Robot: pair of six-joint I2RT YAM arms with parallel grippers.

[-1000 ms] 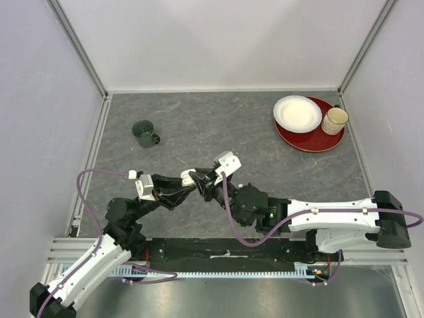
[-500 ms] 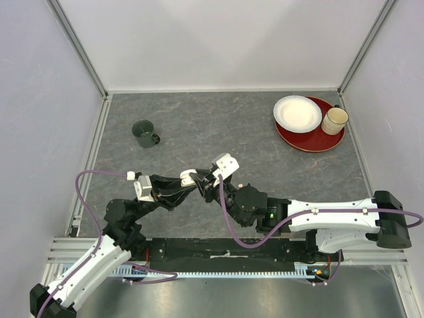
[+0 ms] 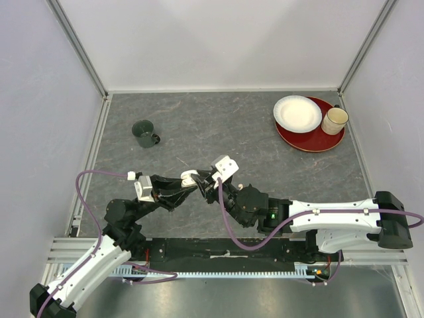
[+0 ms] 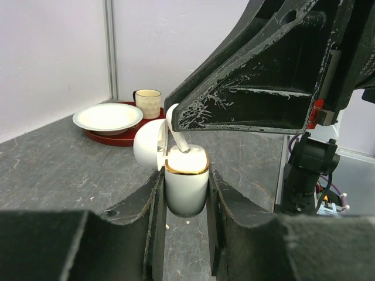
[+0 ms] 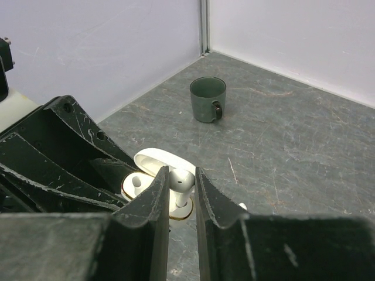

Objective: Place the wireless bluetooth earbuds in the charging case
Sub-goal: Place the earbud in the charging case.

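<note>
Two-handed work, lower centre of the overhead view: left gripper (image 3: 187, 180) clamped on the open charging case (image 4: 186, 186), steadying it upright so its slots likely face up; right gripper (image 5: 181, 178) pinches a white earbud (image 4: 176, 133), stem down, at the case's mouth.

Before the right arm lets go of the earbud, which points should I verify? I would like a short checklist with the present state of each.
1. Charging case clamped between the fingers of the left gripper: ok.
2. Lid open and clear of the slots: ok.
3. Right gripper shut on the earbud: ok.
4. Stem of the held earbud pointing down into the case: ok.
5. Held earbud fully seated: cannot tell.
6. Other slot filled by a second earbud: ok.
</note>
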